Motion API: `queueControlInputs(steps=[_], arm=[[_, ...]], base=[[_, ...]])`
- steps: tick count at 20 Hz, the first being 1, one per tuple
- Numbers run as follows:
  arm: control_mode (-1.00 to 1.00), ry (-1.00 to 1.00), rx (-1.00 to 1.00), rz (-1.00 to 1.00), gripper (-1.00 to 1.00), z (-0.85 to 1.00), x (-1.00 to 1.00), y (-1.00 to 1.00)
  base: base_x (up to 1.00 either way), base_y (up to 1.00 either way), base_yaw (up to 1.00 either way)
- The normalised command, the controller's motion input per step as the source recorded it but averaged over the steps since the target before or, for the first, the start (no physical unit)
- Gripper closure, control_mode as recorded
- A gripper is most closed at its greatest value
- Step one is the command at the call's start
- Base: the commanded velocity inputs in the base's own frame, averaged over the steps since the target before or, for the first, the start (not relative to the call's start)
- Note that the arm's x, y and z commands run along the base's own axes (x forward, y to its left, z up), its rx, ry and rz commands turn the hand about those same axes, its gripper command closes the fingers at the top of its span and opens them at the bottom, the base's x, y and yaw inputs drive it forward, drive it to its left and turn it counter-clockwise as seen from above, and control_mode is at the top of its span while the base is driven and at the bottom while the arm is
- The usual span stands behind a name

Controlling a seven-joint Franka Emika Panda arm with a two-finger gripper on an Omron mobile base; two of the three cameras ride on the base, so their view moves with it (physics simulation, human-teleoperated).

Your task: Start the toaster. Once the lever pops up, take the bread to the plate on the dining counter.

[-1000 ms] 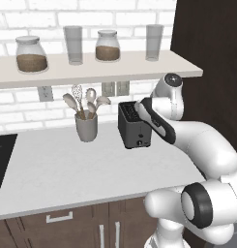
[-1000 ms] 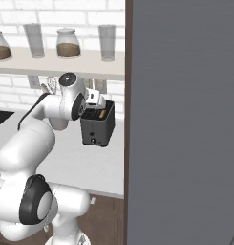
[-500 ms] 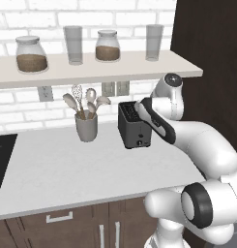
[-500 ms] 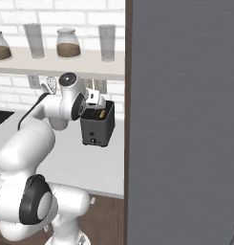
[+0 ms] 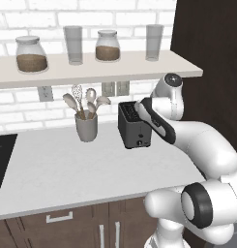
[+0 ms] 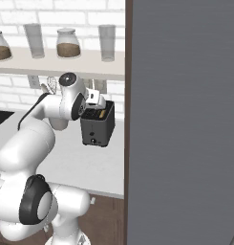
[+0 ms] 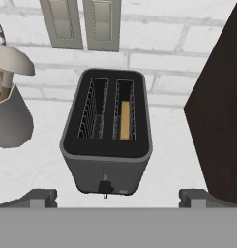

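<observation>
A white brick wall backs a pale wall counter (image 5: 66, 169), with a shelf (image 5: 91, 72) of jars and glasses above. The toaster (image 5: 134, 125) stands on that counter near its right end, close to a dark cabinet side (image 7: 219, 111). In the hand view the bread (image 7: 124, 120) sits deep in the right slot, only its tan top edge showing, and the lever (image 7: 105, 186) is low on the front face. The gripper (image 6: 93, 97) hangs over the toaster with its jaws spread wide, holding nothing.

Judged from here, the risks are these. The lever is small and sits low on the front, so the toaster is already started and the arm has to wait for the lever to pop up. The cabinet is close on one side, so a wide swing could knock it. The crock (image 5: 86, 127) of utensils stands to the toaster's left, apart, and seems safe. The bread lies low, so an early grab would miss it.
</observation>
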Motion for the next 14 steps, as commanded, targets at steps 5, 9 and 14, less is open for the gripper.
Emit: queueControlInputs(steps=[5,9,14], arm=[[-1.0,0.0,0.0,0.0,-1.0,0.0,0.0,0.0],[-1.0,0.0,0.0,0.0,-1.0,0.0,0.0,0.0],[-1.0,0.0,0.0,0.0,-1.0,0.0,0.0,0.0]], base=[[0.0,0.0,0.0],[0.0,0.0,0.0],[0.0,0.0,0.0]])
